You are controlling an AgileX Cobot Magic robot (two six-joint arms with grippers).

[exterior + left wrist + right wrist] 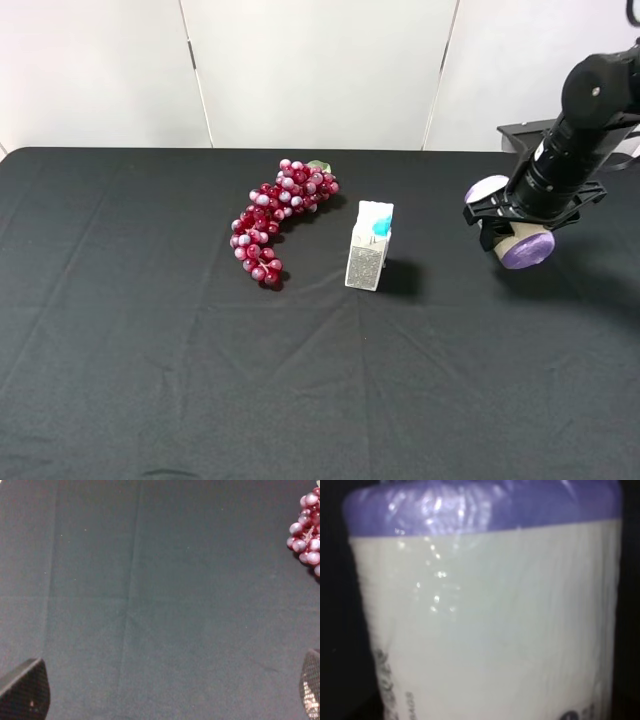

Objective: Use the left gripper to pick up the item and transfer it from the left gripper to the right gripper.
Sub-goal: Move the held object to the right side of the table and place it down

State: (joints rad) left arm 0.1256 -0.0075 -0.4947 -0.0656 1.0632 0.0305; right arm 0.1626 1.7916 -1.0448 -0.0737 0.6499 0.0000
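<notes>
- The left hand is spread wide over bare black cloth, with nothing between its fingers. Only the edge of the grapes shows in its camera.
- The carton, white and grey with a blue top, stands upright in the middle of the worktop. It looks closed, so we cannot see what is inside. It is the only container here. It is tall and narrow, and we think an arm passing close could knock it over.
- The roll is in the right hand, which is pinching it around the middle, above the worktop at the right side, well apart from the carton. We judge the transfer as done.
- The wrapping of the roll looks glossy in the right wrist view, so it may slip from the hold. If it falls, its round shape may let it roll toward the edge.
- The grapes lie beside the carton, on its far left, not touching it.
</notes>
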